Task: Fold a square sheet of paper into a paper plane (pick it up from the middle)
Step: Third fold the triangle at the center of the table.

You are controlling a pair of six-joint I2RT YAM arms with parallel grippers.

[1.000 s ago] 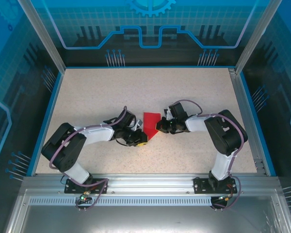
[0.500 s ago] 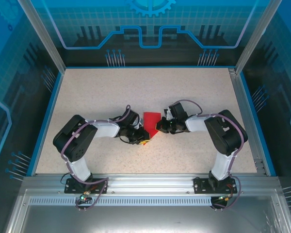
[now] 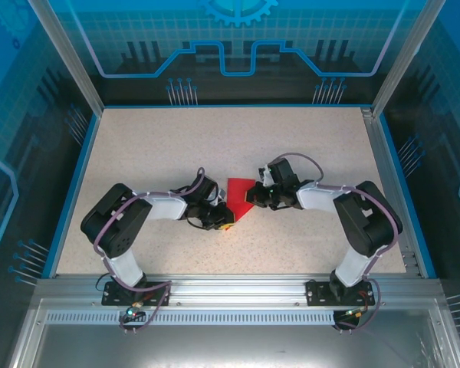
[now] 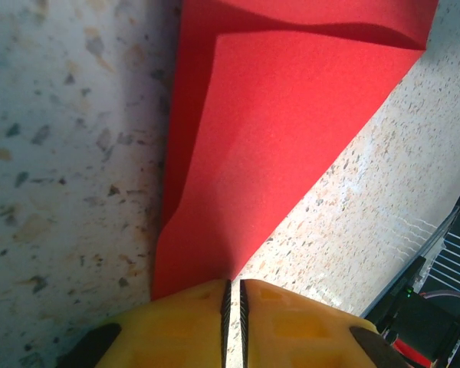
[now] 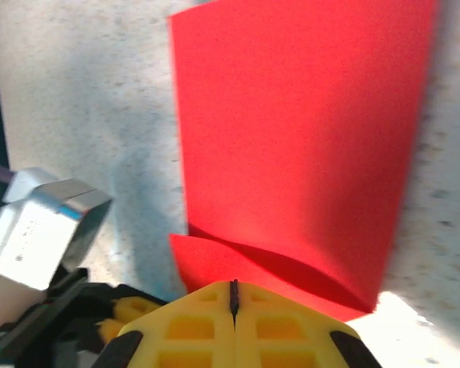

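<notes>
**Position.** The sheet of paper (image 3: 239,192) lies at the middle of the desk (image 3: 176,146), between the two wrists. It is no longer a flat square. One flap stands up from the surface, a soft bend runs across it, and in the overhead view its outline tapers toward the near-left.

**Left gripper** (image 4: 231,285). The fingers are drawn in to a small gap. The tapered near corner of the sheet runs into that gap, but I do not take it as clamped on the paper.

**Right gripper** (image 5: 234,287). The fingers are fully together. A curled lip of the sheet reaches them at its right-hand edge, and it looks pinched there, though the contact itself is hidden behind the fingertips.

**Change noted.**
- Over the last second the left arm has tucked its elbow in toward the centre.
- The left arm's fingers have closed slightly near the corner.
- In the last half second the right arm has swung its elbow outward, with its wrist staying at the sheet.
- The red outline has stayed about the same.

**Assessment.** Only the right end looks secured now, which suggests an early fold is being shaped. No firm crease and no dart form are present yet, so most of the task remains. The bend is still rounded and will need pressing flat. With thin paper gripped at one point, a pull could tear it or drag a corner free.
</notes>
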